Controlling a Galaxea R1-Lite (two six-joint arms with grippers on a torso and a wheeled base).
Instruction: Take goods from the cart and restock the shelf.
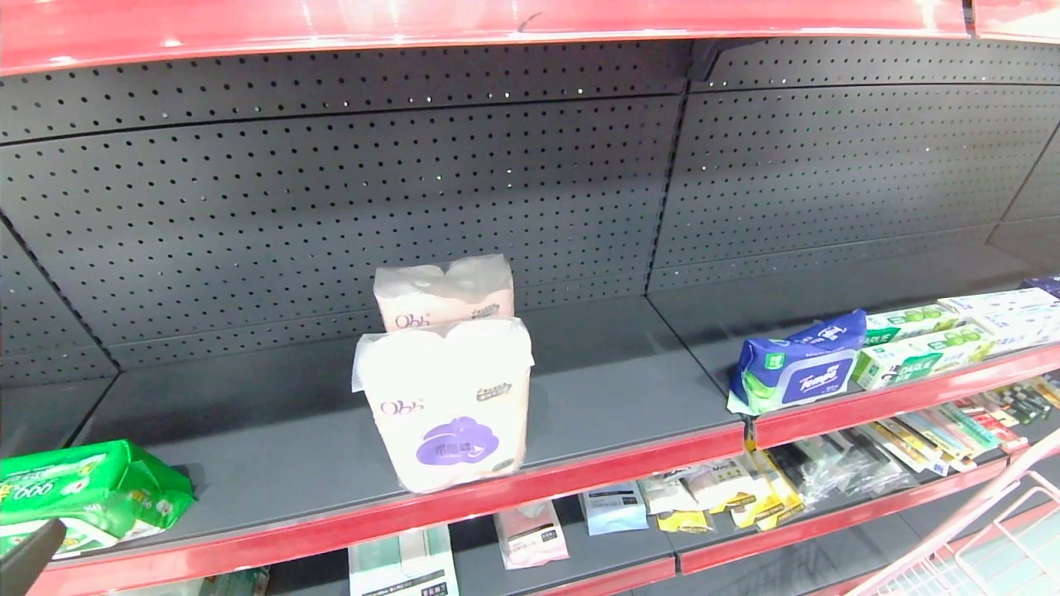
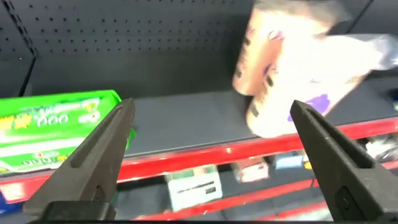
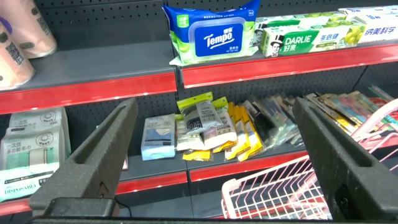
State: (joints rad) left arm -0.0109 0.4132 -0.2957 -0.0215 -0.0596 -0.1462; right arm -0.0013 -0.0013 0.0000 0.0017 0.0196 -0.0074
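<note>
Two pink tissue packs stand one behind the other on the grey shelf: the front pack at the red edge, the rear pack close behind it. My left gripper hangs open and empty in front of the shelf, between a green pack and the front tissue pack. My right gripper is open and empty too, before the lower shelves and above the pink wire cart. The cart's corner shows at the lower right of the head view.
A green pack lies at the shelf's left end. A blue wet-wipes pack and toothpaste boxes sit on the right section. Small packets lie and lean on the shelf below. Bare shelf lies on both sides of the tissue packs.
</note>
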